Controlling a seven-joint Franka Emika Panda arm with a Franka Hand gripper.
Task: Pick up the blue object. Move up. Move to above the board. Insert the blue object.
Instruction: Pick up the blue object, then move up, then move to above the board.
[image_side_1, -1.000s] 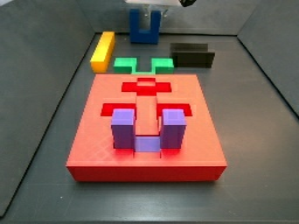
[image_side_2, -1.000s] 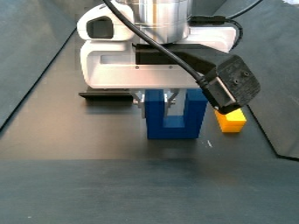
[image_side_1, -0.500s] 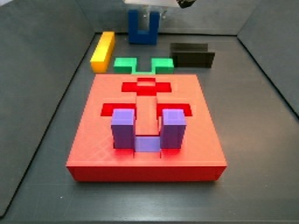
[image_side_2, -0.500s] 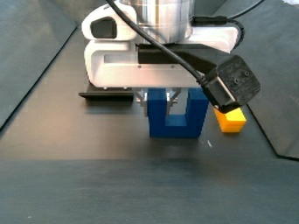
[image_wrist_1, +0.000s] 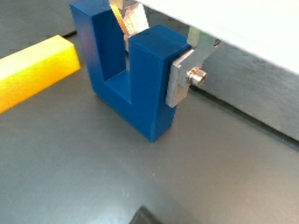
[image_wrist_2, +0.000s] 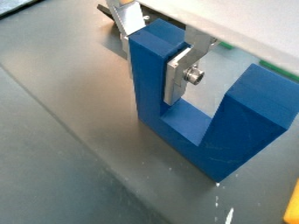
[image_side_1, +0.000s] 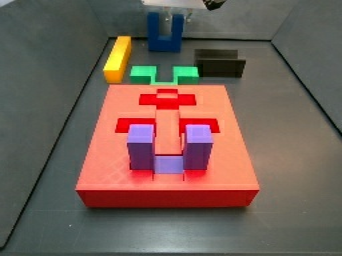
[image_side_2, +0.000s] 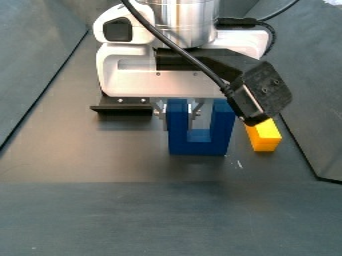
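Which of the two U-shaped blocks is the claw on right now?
The deep blue block at the far end of the floor; the claw straddles one of its prongs. The purple block sits apart in the red board.

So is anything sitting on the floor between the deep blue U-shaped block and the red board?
Yes: the green block lies on the floor between the deep blue U-shaped block, where the claw straddles one prong, and the red board.
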